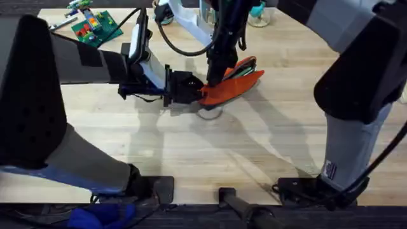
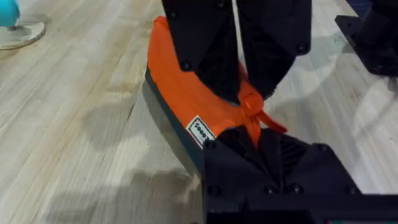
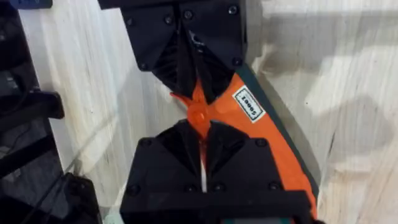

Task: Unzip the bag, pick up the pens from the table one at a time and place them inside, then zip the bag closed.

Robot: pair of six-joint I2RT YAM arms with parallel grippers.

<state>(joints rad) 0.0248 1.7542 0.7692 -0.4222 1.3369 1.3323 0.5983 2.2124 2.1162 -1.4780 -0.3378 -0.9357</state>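
Bag (image 1: pixel 232 86) is lying on the table (image 1: pixel 191 146) a bit past the middle, orange side up, dark grey base along one long edge, far end angling off to the right. Both arms are meeting over its near end. Left gripper (image 1: pixel 191 89) is reaching in from the left, low over the wood, and its black fingers (image 2: pixel 249 162) are closing on the bag's end fabric; in the left wrist view the jaws are standing narrow, pinching orange cloth right beside the white label (image 2: pixel 200 132). Right gripper (image 1: pixel 216 73) is coming straight down from above onto the same end; in the right wrist view its fingers (image 3: pixel 180 149) are sitting nearly together around the zipper line with the orange pull (image 3: pixel 198 114) sticking out between the two grippers. Pull is touching or just off the right fingertips, can't tell for sure if it's actually clamped, but the jaws are narrow on that tab area. The two grippers are facing each other tip to tip, just apart. Dark strip with a bit of green is showing along the bag's far top edge in the overhead view, too small to say what it is. Green toy-brick baseplate (image 1: pixel 95 27) is sitting at the far left corner, well apart from the bag.
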